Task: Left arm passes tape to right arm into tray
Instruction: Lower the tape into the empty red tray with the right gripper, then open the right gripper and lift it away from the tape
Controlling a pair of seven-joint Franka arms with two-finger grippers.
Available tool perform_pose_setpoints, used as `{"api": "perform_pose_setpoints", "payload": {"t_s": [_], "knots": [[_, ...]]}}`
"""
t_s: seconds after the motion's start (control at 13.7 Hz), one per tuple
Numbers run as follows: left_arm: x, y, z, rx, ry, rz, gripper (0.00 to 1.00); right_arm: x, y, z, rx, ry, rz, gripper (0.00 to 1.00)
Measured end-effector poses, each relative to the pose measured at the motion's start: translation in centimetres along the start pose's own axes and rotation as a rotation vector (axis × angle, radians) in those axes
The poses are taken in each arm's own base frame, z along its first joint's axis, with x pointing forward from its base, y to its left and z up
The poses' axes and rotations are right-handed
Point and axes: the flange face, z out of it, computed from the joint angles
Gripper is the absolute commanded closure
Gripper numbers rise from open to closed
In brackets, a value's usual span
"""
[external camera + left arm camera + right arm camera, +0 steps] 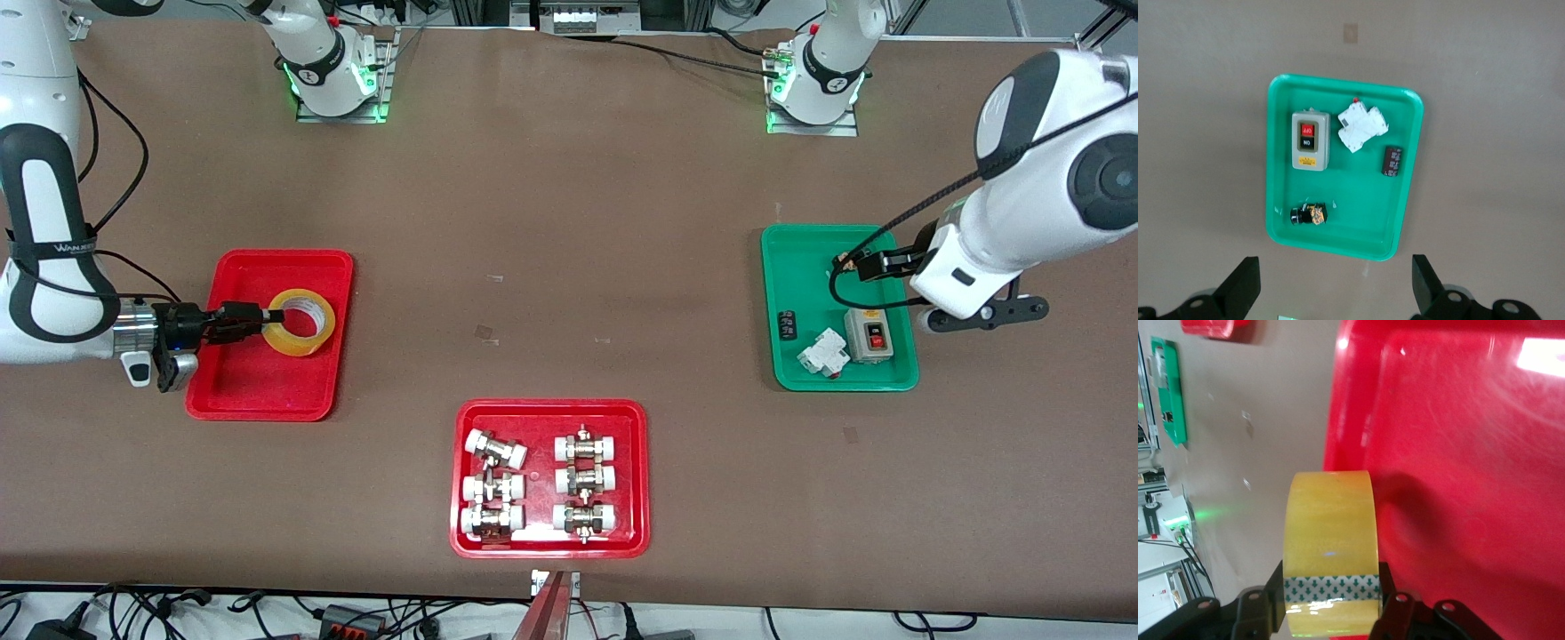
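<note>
While the right gripper (267,322) is clamping the tape (303,322) over the tray (233,391), toward its farther edge, it should be lowering before releasing; the left gripper (1335,290) is waiting, jaws apart, over the green tray (1281,230)

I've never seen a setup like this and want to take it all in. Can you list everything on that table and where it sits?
tape: one, yellowish roll, held over the plain red tray
plain red tray: one, red, at the right arm's end of the table
fittings tray: one, red, nearest the front camera, holding six metal-and-white pipe fittings
green tray: one, at the left arm's end
switch box: one, grey with red button, in the green tray
white breaker: one, in the green tray beside the switch box
right pincer: black, shut on the tape
left pincer: black, open, waiting above the green tray
</note>
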Motion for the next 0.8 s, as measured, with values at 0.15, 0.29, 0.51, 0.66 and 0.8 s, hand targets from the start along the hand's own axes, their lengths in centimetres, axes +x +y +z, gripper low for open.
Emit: {"api": "perform_pose_setpoints", "payload": {"t_s": [0.15,0.29,0.51,0.66,0.8], "knots": [[0.0,-0.5,-1.4,-0.007,0.029,-0.01,0.0,0.1,0.0,0.1,-0.027,-0.024,-0.014,0.0],[0.0,-1.1,-1.5,-0.005,0.02,-0.014,0.0,0.6,0.0,0.3,-0.104,-0.055,-0.05,0.0],[-0.6,-1.0,-2.2,-0.004,0.021,0.006,0.0,2.3,-1.7,0.3,-0.262,-0.126,-0.143,0.0],[-1.1,-0.5,-2.7,-0.039,0.05,0.046,0.0,3.7,-4.7,-0.4,-0.368,-0.171,-0.215,0.0],[-1.7,-0.6,-2.8,-0.066,0.063,0.087,0.0,4.7,-8.6,-1.8,-0.493,-0.211,-0.249,0.0]]}}
